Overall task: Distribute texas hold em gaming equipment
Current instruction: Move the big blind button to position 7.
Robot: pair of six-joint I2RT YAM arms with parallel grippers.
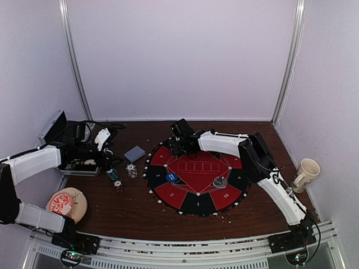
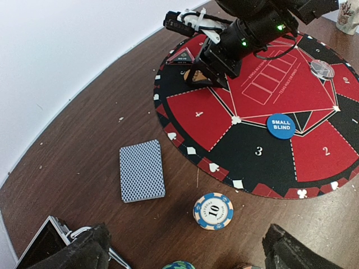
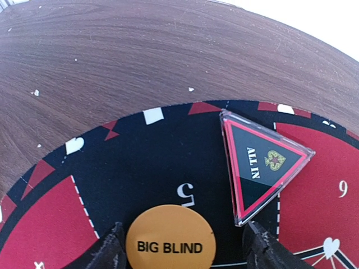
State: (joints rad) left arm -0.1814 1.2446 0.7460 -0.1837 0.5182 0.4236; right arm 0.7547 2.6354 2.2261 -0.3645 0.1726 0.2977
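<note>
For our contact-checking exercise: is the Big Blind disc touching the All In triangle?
Apart. The right wrist view shows a strip of black mat between the disc and the lower tip of the triangle.

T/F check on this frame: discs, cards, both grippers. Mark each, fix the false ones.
1. The orange disc lies on the mat, between the right gripper's fingers. True.
2. The blue disc lies off the mat. False: it lies on the mat.
3. The card deck lies face down on the bare table. True.
4. The left gripper is shut. False: it is open, holding nothing.
</note>
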